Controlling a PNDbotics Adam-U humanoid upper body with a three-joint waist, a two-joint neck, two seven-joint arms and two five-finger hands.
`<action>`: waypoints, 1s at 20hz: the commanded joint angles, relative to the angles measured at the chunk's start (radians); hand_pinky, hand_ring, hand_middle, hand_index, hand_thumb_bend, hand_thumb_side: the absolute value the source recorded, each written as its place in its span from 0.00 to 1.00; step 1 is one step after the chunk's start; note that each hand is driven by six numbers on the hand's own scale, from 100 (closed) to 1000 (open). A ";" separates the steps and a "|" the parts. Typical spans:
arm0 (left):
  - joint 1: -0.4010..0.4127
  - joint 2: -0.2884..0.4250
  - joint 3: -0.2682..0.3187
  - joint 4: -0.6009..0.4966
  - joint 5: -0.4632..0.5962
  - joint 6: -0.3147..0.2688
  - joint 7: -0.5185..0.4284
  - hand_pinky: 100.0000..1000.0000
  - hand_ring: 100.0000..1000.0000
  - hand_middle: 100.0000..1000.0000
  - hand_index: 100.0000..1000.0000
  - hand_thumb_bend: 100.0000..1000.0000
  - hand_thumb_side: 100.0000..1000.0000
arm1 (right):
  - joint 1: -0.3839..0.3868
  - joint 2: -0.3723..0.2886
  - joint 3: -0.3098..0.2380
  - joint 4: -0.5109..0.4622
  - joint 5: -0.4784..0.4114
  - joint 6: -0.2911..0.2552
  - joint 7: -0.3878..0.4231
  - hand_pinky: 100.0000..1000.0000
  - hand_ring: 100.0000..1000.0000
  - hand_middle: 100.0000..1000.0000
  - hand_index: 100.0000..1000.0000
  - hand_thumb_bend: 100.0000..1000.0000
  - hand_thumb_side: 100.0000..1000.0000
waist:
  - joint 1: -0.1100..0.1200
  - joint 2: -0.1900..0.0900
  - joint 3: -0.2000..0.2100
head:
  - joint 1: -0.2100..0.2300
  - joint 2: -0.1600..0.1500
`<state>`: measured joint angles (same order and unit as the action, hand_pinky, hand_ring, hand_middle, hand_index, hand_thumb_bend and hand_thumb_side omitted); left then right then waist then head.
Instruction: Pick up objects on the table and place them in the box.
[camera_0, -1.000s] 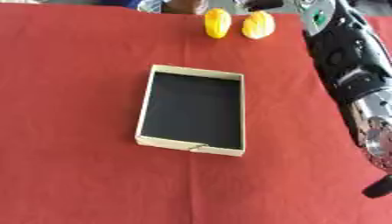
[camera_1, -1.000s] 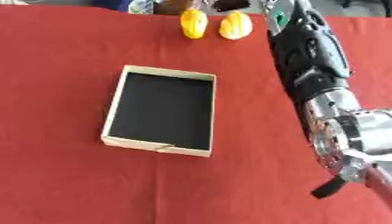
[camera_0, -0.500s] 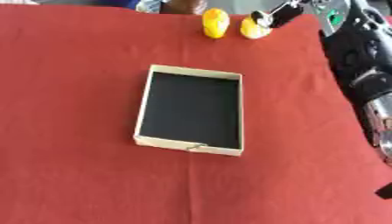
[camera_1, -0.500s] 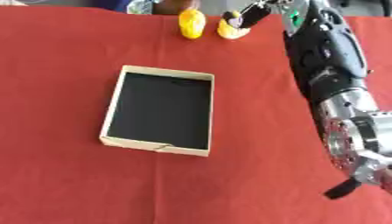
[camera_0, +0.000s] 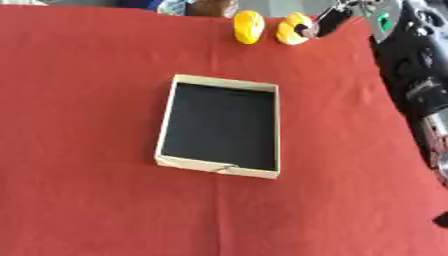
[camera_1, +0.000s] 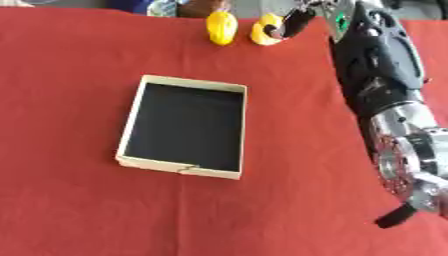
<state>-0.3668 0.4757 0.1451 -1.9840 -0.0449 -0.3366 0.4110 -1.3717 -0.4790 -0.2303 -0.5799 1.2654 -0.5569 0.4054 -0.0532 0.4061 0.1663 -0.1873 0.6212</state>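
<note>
Reaching hand: right hand (camera_1: 302, 14) at the far edge, dark fingers (camera_0: 325, 22) touching a yellow object (camera_0: 292, 29); whether they curl round it cannot be told.
Second object: another yellow object (camera_0: 248, 26) just left of the fingers.
Box: box (camera_0: 220, 167) well nearer than the fingers, inside dark.
Hidden: left hand out of view; items beyond the table blurred.
Surface: red cloth (camera_0: 79, 100).

A red cloth (camera_0: 87, 75) covers the table; beyond its far edge, perhaps grey floor

A red-covered table (camera_0: 79, 75) bears a box (camera_0: 220, 127) and two yellow objects (camera_0: 248, 26).
</note>
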 joint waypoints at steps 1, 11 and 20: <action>-0.006 0.029 0.003 -0.016 0.004 0.000 -0.004 0.82 0.82 0.66 0.80 0.00 0.63 | -0.017 -0.021 -0.005 -0.019 0.037 0.012 -0.021 0.93 1.00 0.93 0.94 0.18 0.00 | 0.002 -0.019 0.003 | -0.009 -0.019; 0.004 0.024 0.010 -0.016 0.002 0.001 0.000 0.82 0.82 0.66 0.80 0.00 0.65 | -0.006 -0.043 -0.005 0.010 0.119 0.031 -0.072 0.93 1.00 0.93 0.94 0.19 0.00 | 0.000 0.005 0.003 | -0.040 -0.067; 0.008 0.019 0.013 -0.016 0.000 0.002 0.001 0.82 0.82 0.66 0.80 0.00 0.66 | -0.010 -0.048 -0.011 0.013 0.119 0.040 -0.089 0.93 1.00 0.93 0.95 0.16 0.00 | 0.001 0.035 0.007 | -0.041 -0.075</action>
<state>-0.3573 0.4748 0.1462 -1.9840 -0.0446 -0.3366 0.4110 -1.3579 -0.4962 -0.2339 -0.5542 1.3798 -0.5216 0.3219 -0.0577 0.4641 0.1722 -0.2255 0.5604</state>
